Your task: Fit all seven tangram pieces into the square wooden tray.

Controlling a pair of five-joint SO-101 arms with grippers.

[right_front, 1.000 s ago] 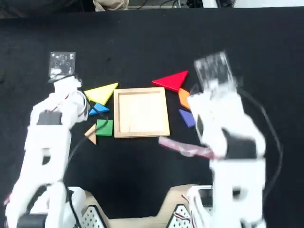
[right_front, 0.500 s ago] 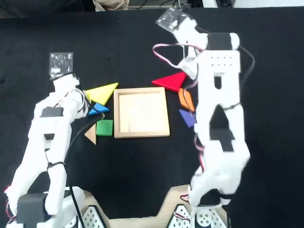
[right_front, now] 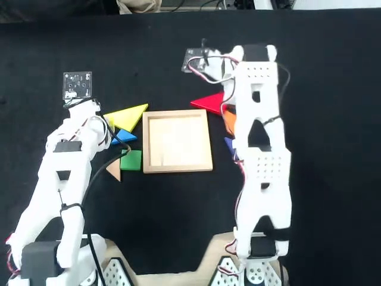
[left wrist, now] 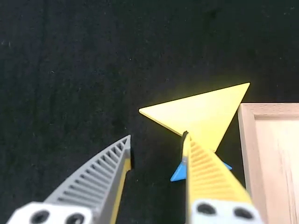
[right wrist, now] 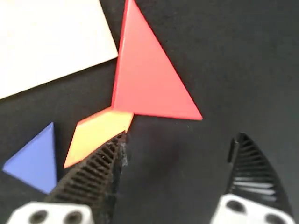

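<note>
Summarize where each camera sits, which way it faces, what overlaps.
High view: fixed overhead, looking down at the wooden tray; left arm and right arm show.
Left wrist view: on the left arm, looking down past its open jaws at the yellow triangle and tray edge.
Right wrist view: on the right arm, past its open jaws at the red triangle.
Shared by high and left wrist: yellow triangle, tray.
</note>
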